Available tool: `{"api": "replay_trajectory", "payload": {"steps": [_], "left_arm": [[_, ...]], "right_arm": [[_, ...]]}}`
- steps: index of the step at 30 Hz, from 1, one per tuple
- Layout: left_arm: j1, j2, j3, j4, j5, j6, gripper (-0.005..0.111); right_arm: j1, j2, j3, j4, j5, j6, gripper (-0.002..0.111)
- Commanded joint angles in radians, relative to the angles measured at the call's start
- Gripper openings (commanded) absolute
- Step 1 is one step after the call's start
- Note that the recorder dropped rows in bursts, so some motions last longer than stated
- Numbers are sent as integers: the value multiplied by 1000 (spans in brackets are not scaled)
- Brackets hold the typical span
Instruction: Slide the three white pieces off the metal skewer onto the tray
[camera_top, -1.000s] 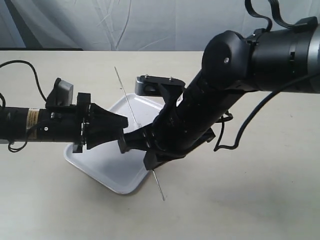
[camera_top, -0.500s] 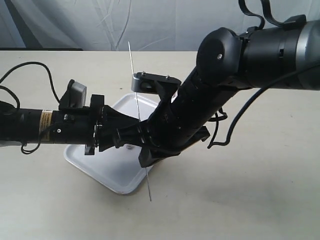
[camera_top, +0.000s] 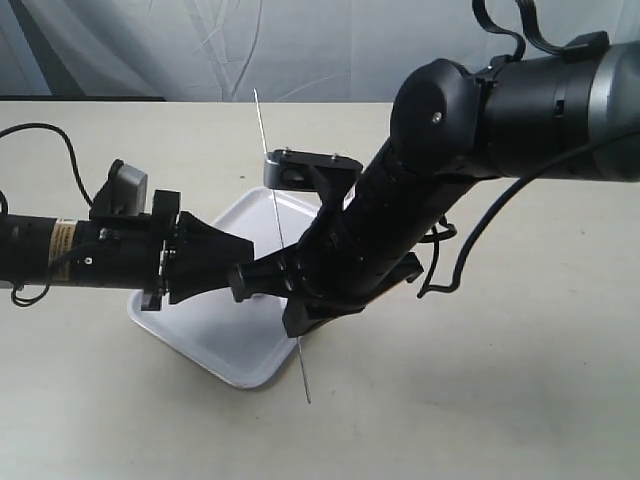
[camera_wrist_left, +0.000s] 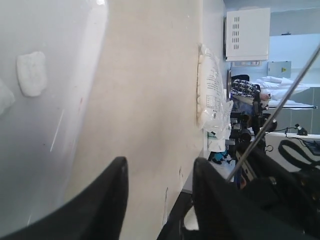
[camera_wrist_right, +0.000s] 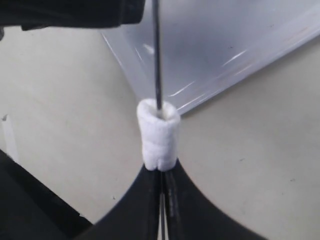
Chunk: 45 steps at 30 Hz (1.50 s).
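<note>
The white tray (camera_top: 215, 335) lies on the beige table under both arms. My right gripper (camera_top: 288, 285) is shut on the thin metal skewer (camera_top: 268, 160), which stands steeply tilted over the tray's near corner. In the right wrist view a white piece (camera_wrist_right: 159, 134) sits on the skewer (camera_wrist_right: 156, 50), pressed against the fingertips of the right gripper (camera_wrist_right: 161, 172), above the tray's edge (camera_wrist_right: 225, 45). My left gripper (camera_top: 245, 262) is open, just left of the skewer, holding nothing. Its wrist view shows the left gripper (camera_wrist_left: 160, 165), one white piece (camera_wrist_left: 31, 73) on the tray (camera_wrist_left: 50, 140), and a second white piece (camera_wrist_left: 3, 97) at the frame's edge.
A black cable (camera_top: 70, 150) loops over the table behind the left arm. Another cable (camera_top: 470, 270) hangs under the right arm. A clear plastic bag (camera_wrist_left: 212, 100) sits at the table's far edge. Bare table (camera_top: 480, 400) lies to the right.
The skewer swung from slanted to steeper a second ago and has held since. My left gripper reached in to the skewer, then drew back to the left, open.
</note>
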Motion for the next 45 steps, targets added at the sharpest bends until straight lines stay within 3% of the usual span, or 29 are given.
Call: {"api": "replay_trajectory", "payload": {"steps": [1,9,18,45], "left_arm": [[5,-7,3,33,-10,-15,41],[0,-7,3,24,-10,-60,37],[-131,-7,1,-112,-10,-31,37],[-135,-7,-1,-155,-10,14,38]], "right_arm": [[-19,-1,-5,-37,6,32,-1],[-103,15,-80,-41,160,42,-1],[-107,117,-256,-32,324,52,-1],[-107,169,-274,-15,310,55,-1]]}}
